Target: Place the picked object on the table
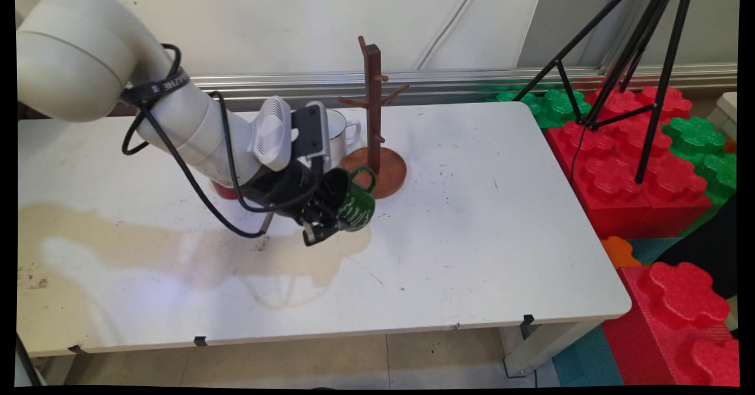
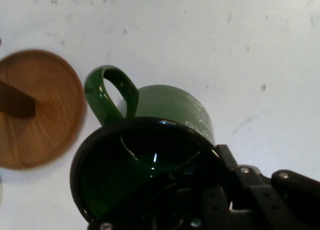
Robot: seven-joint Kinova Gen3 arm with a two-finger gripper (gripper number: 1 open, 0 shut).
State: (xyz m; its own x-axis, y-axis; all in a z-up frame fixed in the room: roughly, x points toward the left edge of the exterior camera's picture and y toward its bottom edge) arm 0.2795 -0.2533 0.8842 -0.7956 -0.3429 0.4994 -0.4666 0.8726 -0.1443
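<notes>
My gripper [image 1: 323, 221] is shut on the rim of a dark green mug [image 1: 357, 205] with white lettering. The mug is tipped on its side, its mouth toward the hand and its handle pointing at the wooden mug tree [image 1: 373, 97]. In the hand view the green mug [image 2: 172, 107] fills the lower middle. One finger reaches inside the black-rimmed mouth and the other presses the wall from outside, where the gripper [image 2: 212, 187] closes. The tree's round base [image 2: 40, 110] lies just left of the handle. Whether the mug touches the table cannot be told.
A white enamel mug [image 1: 341, 128] stands behind the arm, beside the tree's base [image 1: 386, 171]. A red thing [image 1: 222, 191] peeks out under the arm. The arm's tan shadow [image 1: 118, 236] spreads over the table's left half. Red and green foam blocks [image 1: 625, 165] and a black tripod [image 1: 643, 59] stand to the right.
</notes>
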